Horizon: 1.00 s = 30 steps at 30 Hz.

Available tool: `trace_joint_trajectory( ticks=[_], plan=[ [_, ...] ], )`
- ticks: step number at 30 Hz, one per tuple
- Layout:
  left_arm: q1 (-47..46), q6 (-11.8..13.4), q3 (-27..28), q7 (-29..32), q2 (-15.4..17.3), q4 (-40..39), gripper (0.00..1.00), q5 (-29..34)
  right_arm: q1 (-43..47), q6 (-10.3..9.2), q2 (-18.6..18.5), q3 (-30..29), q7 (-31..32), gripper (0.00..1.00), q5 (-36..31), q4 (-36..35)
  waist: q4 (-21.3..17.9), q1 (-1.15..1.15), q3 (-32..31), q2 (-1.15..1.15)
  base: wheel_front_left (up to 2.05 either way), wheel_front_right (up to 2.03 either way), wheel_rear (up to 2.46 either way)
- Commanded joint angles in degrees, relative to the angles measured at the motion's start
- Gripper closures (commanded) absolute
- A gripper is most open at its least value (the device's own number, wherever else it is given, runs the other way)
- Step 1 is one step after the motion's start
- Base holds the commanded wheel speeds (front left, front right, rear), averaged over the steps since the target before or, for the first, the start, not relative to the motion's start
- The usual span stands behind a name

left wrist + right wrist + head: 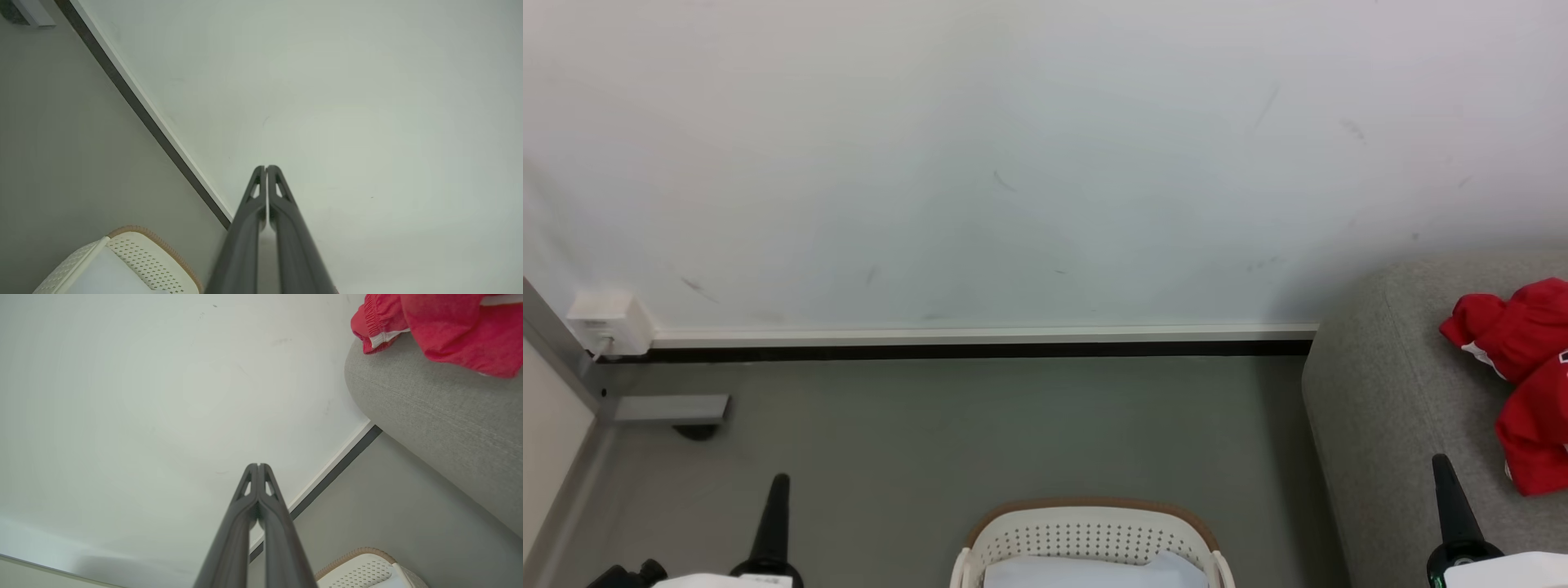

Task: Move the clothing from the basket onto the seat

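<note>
Our left hand [265,167] and right hand [258,465] both point toward the wall [1013,163], each pressed together and holding nothing; the clothing [1523,343] lies on the seat [1388,392].

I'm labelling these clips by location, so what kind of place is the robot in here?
Most likely a home-style living room corner, possibly a staged one: a grey fabric sofa with red clothing lying on it, a perforated laundry basket on the grey floor, and a plain white wall.
</note>
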Motion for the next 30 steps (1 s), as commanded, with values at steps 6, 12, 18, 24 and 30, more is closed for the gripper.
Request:
trace_joint_trajectory(
  ticks=[6,12,18,24,30],
  plan=[
    [-1.5,-0.5,0.4,1.1,0.5,-0.2,1.00,-4.0,-1.5,-0.07,0.2,-1.1,1.1,1.00,3.7,-0.7,0.2,0.00,0.1,0.00,0.00,0.00,0.00],
    [-1.9,-0.8,0.6,2.0,0.5,0.0,1.00,-7.1,-1.7,-0.07,0.4,-1.7,1.9,1.00,6.5,-0.8,0.5,0.00,0.3,0.00,0.00,0.00,0.00],
    [-2.3,-1.0,0.7,2.7,0.5,0.1,1.00,-10.1,-1.9,-0.08,0.6,-2.3,2.8,1.00,9.3,-0.8,0.7,0.00,0.4,0.00,0.00,0.00,0.00],
    [-2.7,-1.1,0.9,3.5,0.6,0.2,1.00,-13.1,-2.1,-0.09,0.8,-2.9,3.6,1.00,11.8,-0.9,0.9,0.00,0.5,0.00,0.00,0.00,0.00],
    [-3.0,-1.3,1.0,4.2,0.6,0.4,1.00,-15.7,-2.2,-0.09,1.1,-3.4,4.3,1.00,14.1,-0.9,1.1,0.00,0.7,0.00,0.00,0.00,0.00]
  ],
)
